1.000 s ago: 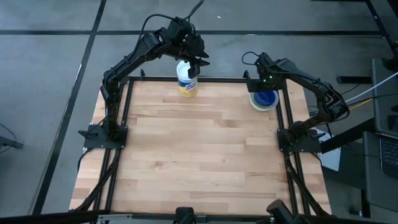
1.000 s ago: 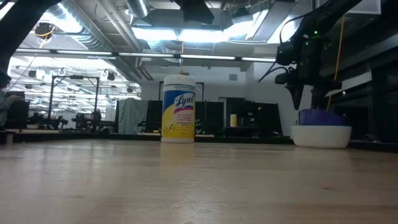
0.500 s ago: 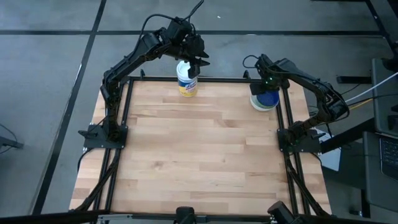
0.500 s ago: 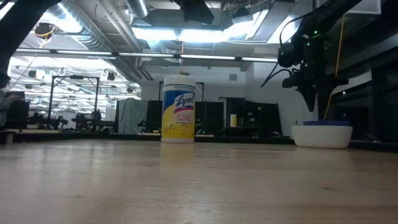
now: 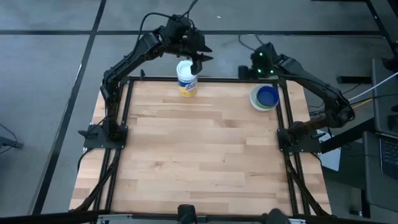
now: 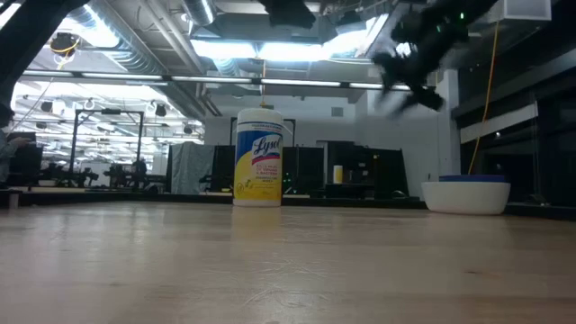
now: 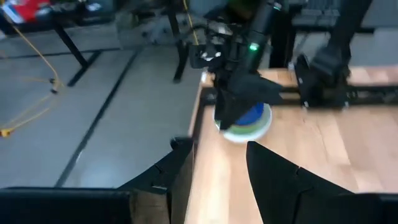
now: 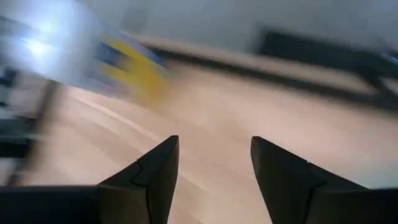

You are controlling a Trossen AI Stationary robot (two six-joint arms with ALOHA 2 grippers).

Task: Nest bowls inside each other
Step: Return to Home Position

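The bowls [image 5: 264, 98] stand nested in one stack at the table's far right corner. The white bowl is outermost, dark blue shows inside, and a green rim shows in the left wrist view [image 7: 249, 122]. The stack rests on its base in the low view [image 6: 466, 194]. My right gripper [image 5: 255, 70] hangs open and blurred, high above the table [image 6: 409, 72], up and to the far side of the stack, with nothing between its fingers [image 8: 214, 168]. My left gripper [image 5: 198, 60] waits open above the white canister [image 5: 186, 79].
A white canister with a yellow label [image 6: 258, 157] stands upright at the middle of the far edge. Black frame rails [image 5: 283, 118] run along the table's sides. The wooden tabletop [image 5: 199, 155] nearer to me is bare.
The dark blue bowl, which stood high in the white bowl under my right gripper, has sunk down into the stack. My right gripper has then risen clear of the bowls, swung toward the far edge and tipped up toward level.
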